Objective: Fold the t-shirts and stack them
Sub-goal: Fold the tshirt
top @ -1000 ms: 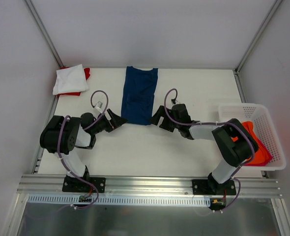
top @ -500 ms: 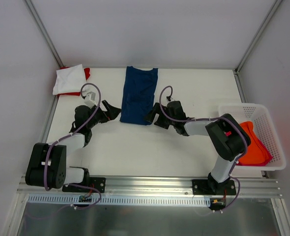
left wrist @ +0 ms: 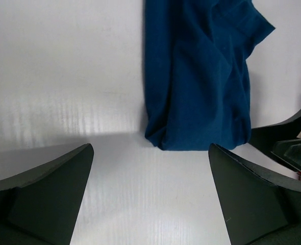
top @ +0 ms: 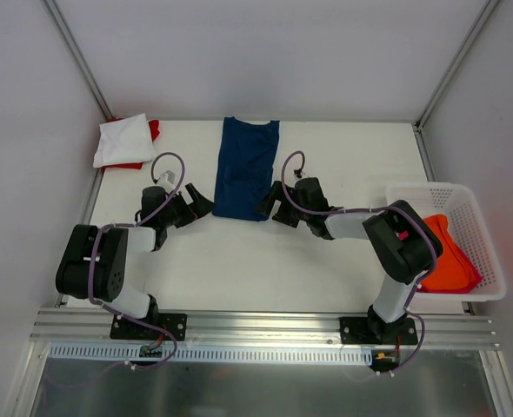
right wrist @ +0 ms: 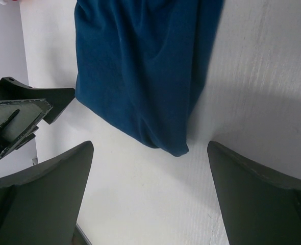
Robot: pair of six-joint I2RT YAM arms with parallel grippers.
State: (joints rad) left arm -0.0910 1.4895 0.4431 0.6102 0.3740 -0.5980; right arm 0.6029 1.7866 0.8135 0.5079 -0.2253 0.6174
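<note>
Left arm (top: 135,236) and right arm (top: 352,226) reaching forward low, both jaws wide apart, empty, facing inward

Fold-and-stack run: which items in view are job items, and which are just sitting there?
Job items:
- navy t-shirt, mid-table
- white t-shirt, far left corner
- red t-shirt, under the white one
- orange and red t-shirts, in the basket

Just there:
- white lattice basket
- table

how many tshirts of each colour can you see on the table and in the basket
navy t-shirt: 1
white t-shirt: 1
red t-shirt: 2
orange t-shirt: 1
total: 5
</note>
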